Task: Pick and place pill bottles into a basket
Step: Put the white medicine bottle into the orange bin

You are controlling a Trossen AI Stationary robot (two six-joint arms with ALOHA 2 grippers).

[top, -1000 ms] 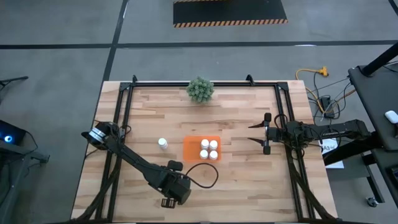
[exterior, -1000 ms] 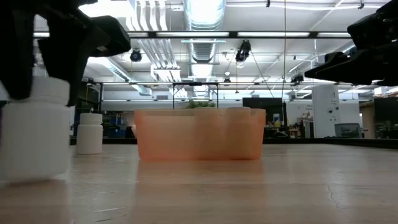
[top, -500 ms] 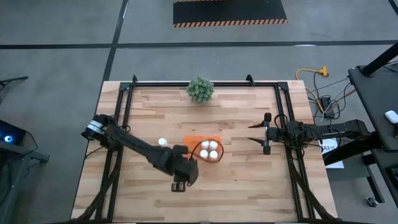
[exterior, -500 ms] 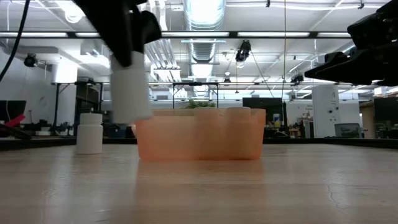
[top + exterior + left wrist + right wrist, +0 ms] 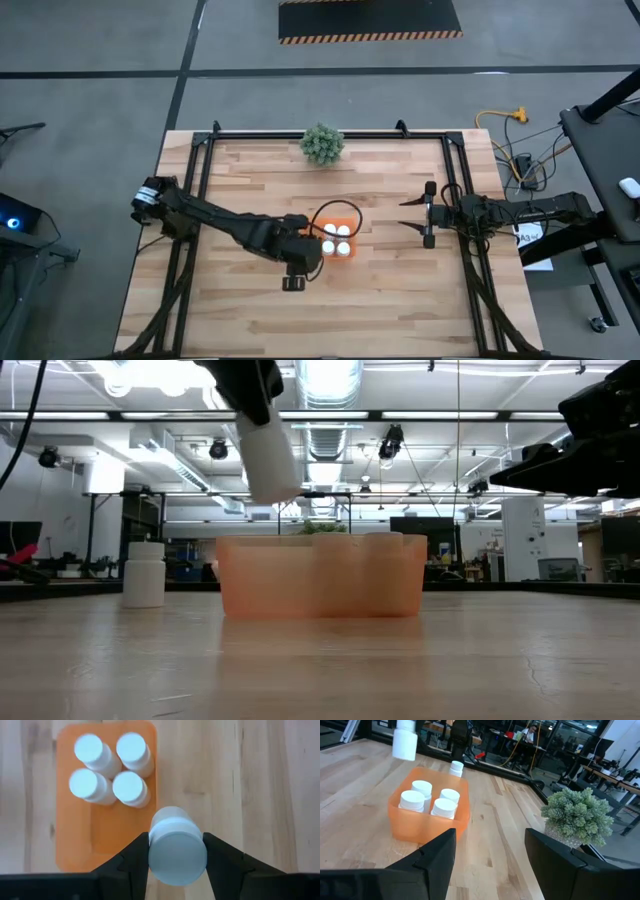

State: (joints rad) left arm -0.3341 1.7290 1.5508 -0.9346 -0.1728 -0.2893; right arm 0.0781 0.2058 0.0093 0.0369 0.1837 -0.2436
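My left gripper (image 5: 175, 851) is shut on a white pill bottle (image 5: 268, 455), which hangs above the near left part of the orange basket (image 5: 320, 575). In the high view this gripper (image 5: 298, 262) stands at the basket's (image 5: 352, 238) near left corner. Several capped bottles (image 5: 107, 775) stand upright in the basket (image 5: 115, 835). One more bottle (image 5: 145, 573) stands on its base on the table, left of the basket. My right gripper (image 5: 428, 213) waits open to the right of the basket, with nothing between its fingers (image 5: 440, 855). My left gripper pinches the bottle's cap end (image 5: 176, 855) between its two fingers, one on each side. The fingers (image 5: 132, 857) come from above, slanting down toward the far side. The bottle hangs below them, lifted clear and tilted, its base (image 5: 278, 485) lowest.
A small green plant (image 5: 322, 144) stands at the table's far edge, also showing in the right wrist view (image 5: 577, 817). Bare wood lies near and to the right of the basket (image 5: 420, 827). Black frame rails (image 5: 200, 180) run along the table's sides.
My left gripper has risen with the bottle and travelled from the near edge toward the far side and the basket. The bottle, low over the table a second ago, is now lifted above the basket's rim and tipped more.
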